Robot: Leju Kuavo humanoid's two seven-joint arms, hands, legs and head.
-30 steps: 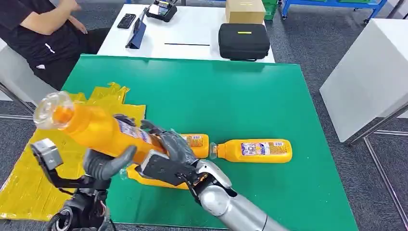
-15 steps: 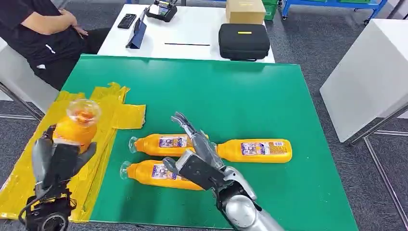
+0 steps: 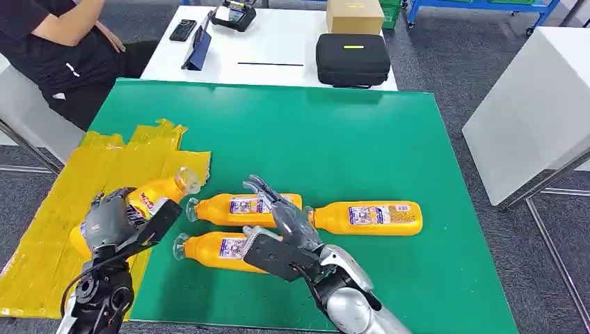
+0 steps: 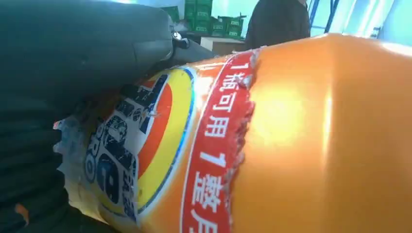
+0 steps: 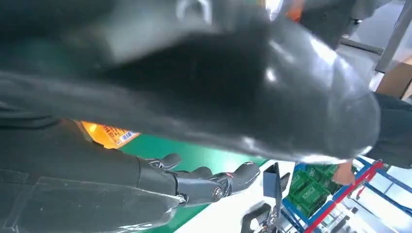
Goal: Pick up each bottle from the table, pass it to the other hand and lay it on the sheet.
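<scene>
My left hand (image 3: 111,221) grips an orange bottle (image 3: 154,192) with a clear cap, tilted low over the yellow sheet (image 3: 83,182) at the table's left edge. Close up in the left wrist view, that bottle's label (image 4: 160,155) lies against my dark fingers (image 4: 73,43). Three more orange bottles lie on the green table: one (image 3: 233,207) nearest the sheet, one (image 3: 212,250) in front of it, one (image 3: 369,217) to the right. My right hand (image 3: 285,223) hovers open over the middle bottles with fingers (image 5: 209,182) spread and holds nothing.
A person in black (image 3: 49,49) sits at the far left. Behind the green table (image 3: 334,132) a white table carries a black case (image 3: 352,59), a cardboard box (image 3: 353,15), a phone and a controller. Another white table (image 3: 536,104) stands to the right.
My right hand stayed open and shifted slightly over the lying bottles. My left hand kept hold of the bottle, then lowered and tipped it toward the yellow sheet.
</scene>
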